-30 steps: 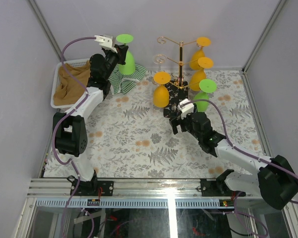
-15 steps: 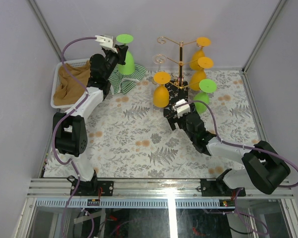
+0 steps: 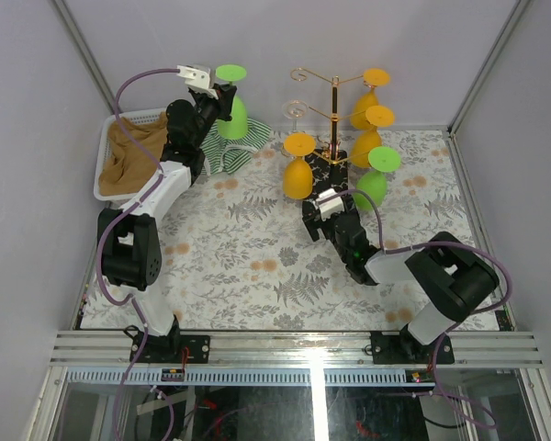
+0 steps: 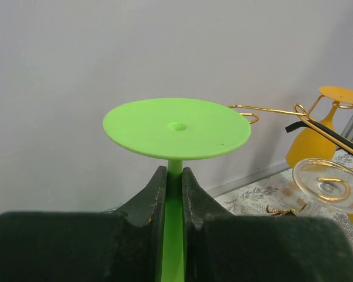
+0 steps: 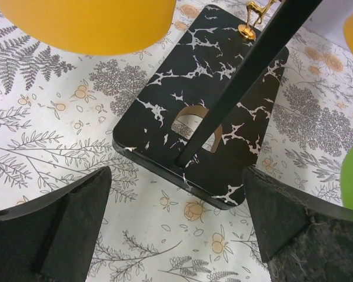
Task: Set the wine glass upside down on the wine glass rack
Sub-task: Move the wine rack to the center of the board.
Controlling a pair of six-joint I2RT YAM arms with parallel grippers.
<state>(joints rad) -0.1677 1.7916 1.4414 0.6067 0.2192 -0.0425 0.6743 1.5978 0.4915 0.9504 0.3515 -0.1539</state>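
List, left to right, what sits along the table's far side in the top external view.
White plastic basket, green plastic wine glass held upside down, lone orange plastic glass, gold wire rack post, two more orange glasses.

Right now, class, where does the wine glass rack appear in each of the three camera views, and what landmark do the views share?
Top external: the wine glass rack stands at the rear, just right of centre.
Left wrist: its gold hook arms and part of its black post show, at the right.
Right wrist: its black base fills the centre; the hooks are out of frame.
Shared landmark: the floral tablecloth.
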